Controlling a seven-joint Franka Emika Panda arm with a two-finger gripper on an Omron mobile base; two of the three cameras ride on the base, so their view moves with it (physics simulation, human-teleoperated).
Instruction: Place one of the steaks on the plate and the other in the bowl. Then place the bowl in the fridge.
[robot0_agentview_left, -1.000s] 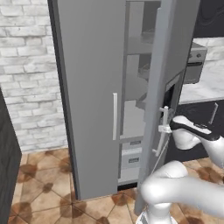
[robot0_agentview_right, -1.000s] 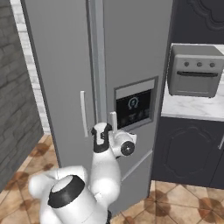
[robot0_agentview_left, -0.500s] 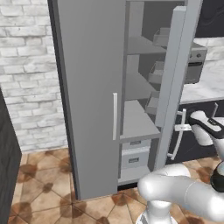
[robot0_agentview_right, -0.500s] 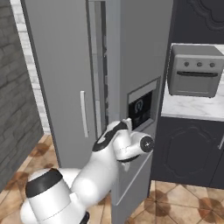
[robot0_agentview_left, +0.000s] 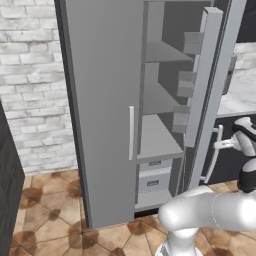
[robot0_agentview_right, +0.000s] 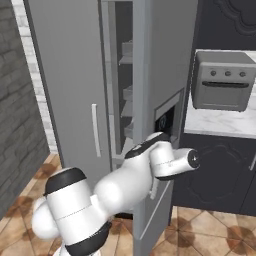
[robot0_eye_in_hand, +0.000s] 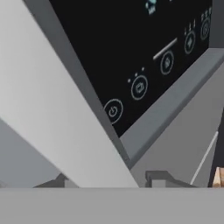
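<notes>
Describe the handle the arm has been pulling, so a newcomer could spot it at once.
Start at the tall grey fridge beside the brick wall; its right door stands swung open. On that door's outer face, low down by the robot's hand, is a pale vertical bar handle. The similar bar sits on the shut left door, away from the arm.

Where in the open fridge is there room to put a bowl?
The grey shelves of the fridge look bare. The middle shelf, bordered by the closed left door and the open right door, is widest. The upper shelf is free too. It is crowded lower down, where the drawers sit.
</notes>
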